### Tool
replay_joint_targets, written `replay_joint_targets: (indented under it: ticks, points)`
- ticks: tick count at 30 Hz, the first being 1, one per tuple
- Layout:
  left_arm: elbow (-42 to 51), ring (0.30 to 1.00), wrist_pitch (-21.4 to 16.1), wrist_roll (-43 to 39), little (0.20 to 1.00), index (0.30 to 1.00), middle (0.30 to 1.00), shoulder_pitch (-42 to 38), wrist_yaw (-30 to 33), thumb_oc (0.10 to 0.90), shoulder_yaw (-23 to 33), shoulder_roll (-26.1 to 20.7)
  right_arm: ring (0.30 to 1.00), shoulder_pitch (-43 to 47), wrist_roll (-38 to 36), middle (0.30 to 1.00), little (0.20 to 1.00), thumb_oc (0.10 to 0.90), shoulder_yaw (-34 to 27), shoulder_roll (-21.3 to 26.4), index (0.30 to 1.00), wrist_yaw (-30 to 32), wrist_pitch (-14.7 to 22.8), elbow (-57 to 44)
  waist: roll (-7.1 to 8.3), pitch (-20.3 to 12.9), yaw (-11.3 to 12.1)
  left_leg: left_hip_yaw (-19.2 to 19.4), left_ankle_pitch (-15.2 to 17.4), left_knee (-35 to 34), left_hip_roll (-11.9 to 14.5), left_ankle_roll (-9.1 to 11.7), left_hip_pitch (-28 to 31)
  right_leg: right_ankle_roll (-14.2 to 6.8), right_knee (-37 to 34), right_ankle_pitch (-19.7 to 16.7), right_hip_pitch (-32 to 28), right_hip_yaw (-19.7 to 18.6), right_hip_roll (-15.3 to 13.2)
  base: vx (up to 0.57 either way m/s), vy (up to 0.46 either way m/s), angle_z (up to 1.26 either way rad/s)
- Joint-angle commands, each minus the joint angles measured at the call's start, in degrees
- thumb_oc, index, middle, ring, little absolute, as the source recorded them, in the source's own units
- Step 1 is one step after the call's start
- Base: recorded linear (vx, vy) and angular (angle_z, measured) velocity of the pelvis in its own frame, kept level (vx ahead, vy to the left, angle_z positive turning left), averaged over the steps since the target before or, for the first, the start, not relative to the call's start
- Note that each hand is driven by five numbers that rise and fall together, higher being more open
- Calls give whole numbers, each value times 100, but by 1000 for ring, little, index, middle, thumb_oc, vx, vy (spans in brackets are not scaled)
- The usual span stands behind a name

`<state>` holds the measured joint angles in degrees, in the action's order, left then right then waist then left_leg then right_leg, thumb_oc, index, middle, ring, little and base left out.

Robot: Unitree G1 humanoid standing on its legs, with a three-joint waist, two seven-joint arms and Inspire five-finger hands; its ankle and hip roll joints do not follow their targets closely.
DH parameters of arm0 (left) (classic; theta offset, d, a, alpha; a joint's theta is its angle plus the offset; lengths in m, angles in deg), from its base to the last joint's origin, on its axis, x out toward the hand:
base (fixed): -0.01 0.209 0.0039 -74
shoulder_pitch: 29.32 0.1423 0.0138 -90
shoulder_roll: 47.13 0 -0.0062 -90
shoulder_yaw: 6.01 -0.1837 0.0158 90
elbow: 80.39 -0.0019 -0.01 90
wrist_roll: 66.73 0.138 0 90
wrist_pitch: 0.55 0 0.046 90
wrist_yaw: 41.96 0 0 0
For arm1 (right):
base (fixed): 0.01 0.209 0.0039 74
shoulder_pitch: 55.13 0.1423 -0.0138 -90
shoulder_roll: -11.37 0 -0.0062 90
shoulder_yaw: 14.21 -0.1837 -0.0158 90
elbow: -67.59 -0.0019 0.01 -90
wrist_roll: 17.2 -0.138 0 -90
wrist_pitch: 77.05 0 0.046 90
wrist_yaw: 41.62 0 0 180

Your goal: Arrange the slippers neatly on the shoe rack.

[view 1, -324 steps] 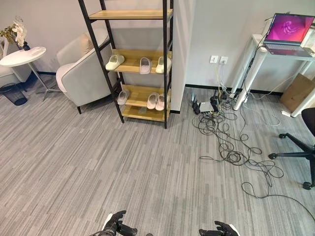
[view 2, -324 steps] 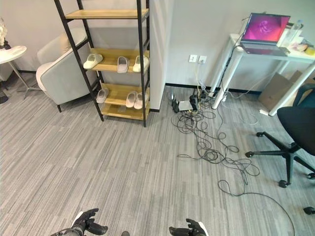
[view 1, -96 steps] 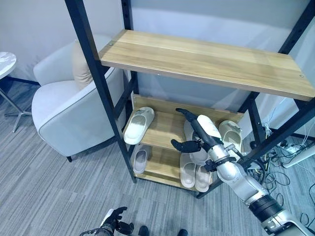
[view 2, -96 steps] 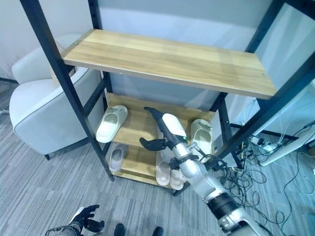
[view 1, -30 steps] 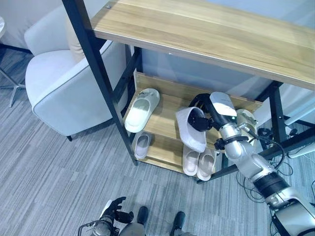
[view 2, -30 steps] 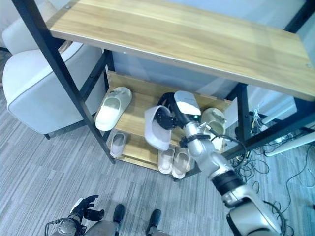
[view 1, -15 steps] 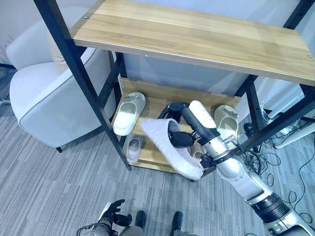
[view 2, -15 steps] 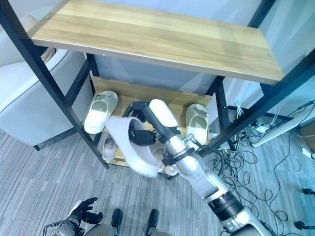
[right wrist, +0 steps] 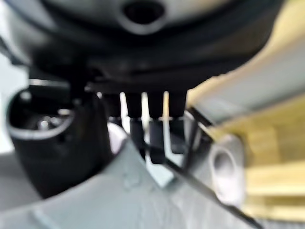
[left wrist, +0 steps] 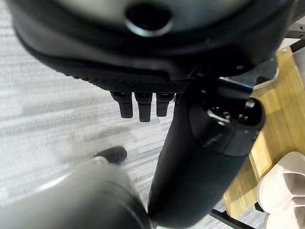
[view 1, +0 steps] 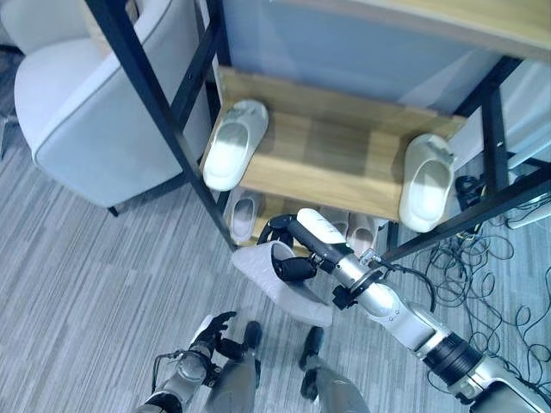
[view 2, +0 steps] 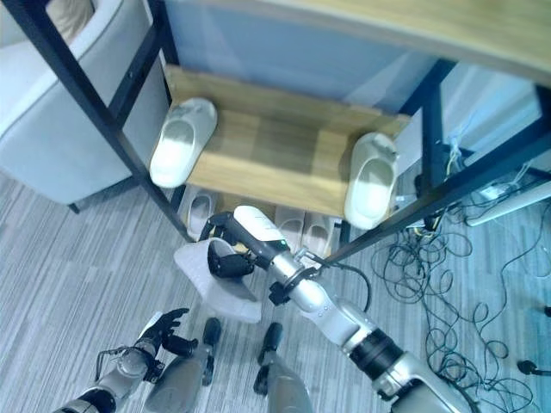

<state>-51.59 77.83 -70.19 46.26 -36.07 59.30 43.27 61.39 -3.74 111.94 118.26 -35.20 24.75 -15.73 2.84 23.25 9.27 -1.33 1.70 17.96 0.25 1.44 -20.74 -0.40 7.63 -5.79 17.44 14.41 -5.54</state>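
The right hand (view 1: 297,258) has its fingers and thumb curled round a white slipper (view 1: 280,284) and holds it in the air in front of the shoe rack (view 1: 146,90), below the level of the middle shelf (view 1: 336,163) and above the grey floor (view 1: 95,275). The slipper's open side faces up and it tilts down toward the robot.

Two more white slippers lie on the middle shelf. One (view 1: 234,142) sits at the left end, its open heel hanging over the front edge beside the black upright. The other (view 1: 428,181) sits at the right end, also reaching past the front edge. The two are well apart, with bare wood between them.

On the lower shelf (view 1: 275,206) three slippers can be counted: a single one (view 1: 244,216) on the left, and a pair (view 1: 362,231) side by side and touching, partly hidden behind the right arm.

That makes six slippers in all: one held, two on the middle shelf, three below.

The left hand (view 1: 213,334) hangs low near the floor with its fingers loosely spread, holding nothing.

A grey armchair (view 1: 86,112) stands just left of the rack.
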Motion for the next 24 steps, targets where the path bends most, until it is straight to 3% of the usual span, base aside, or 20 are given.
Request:
replay_joint_targets:
  ticks: [1,4,7,9,12,18,24]
  points:
    - [30,900,-126,-17,900,900,900,352,58,800,-503,448,300,621,207,300,300,400,-139,-103,300,487,313,-596,-136,-201,80,-613,185,346,-16,111,-638,-344,1518,1223,516,190,-157,-82,-24,11]
    - [251,900,-126,-89,900,900,900,302,141,800,-570,393,300,850,436,300,300,400,-186,-22,300,702,247,-490,-165,-165,87,-663,369,867,-22,88,-1066,-310,2099,1448,954,230,-220,-65,-3,13]
    - [712,900,-223,-406,900,900,900,140,312,800,-652,255,300,1391,851,300,300,400,-329,240,300,1206,73,-264,-256,-57,121,-717,599,1842,-73,20,-2041,-224,3103,1765,1923,272,-371,-107,19,8]
    - [858,900,-245,-493,900,900,900,109,348,800,-672,219,300,1562,966,300,300,400,-361,376,300,1334,37,-229,-273,-91,119,-733,694,2120,-119,1,-2379,-199,3406,1876,2266,273,-432,-80,21,12]
    - [1229,900,-330,-692,900,900,900,5,425,800,-750,105,300,2054,1134,300,300,400,-454,692,300,1635,-92,-80,-325,-97,134,-743,1119,2904,-179,-36,-3129,-178,4197,2286,3061,107,-568,8,29,12]
    - [1934,900,-425,-877,900,900,900,-114,555,800,-903,-116,300,2905,1293,300,300,400,-529,1313,300,2066,-256,140,-429,-242,93,-665,1472,4191,-356,-74,-4886,-11,5476,2688,4745,-145,-871,-25,42,7]
    - [2816,900,-516,-1073,900,900,900,-90,722,800,-878,-503,300,3802,1510,300,300,400,-281,1868,300,2361,-453,373,-519,-321,108,-625,1918,5528,-503,-159,-6274,108,6901,3113,6210,-445,-1058,92,50,4]
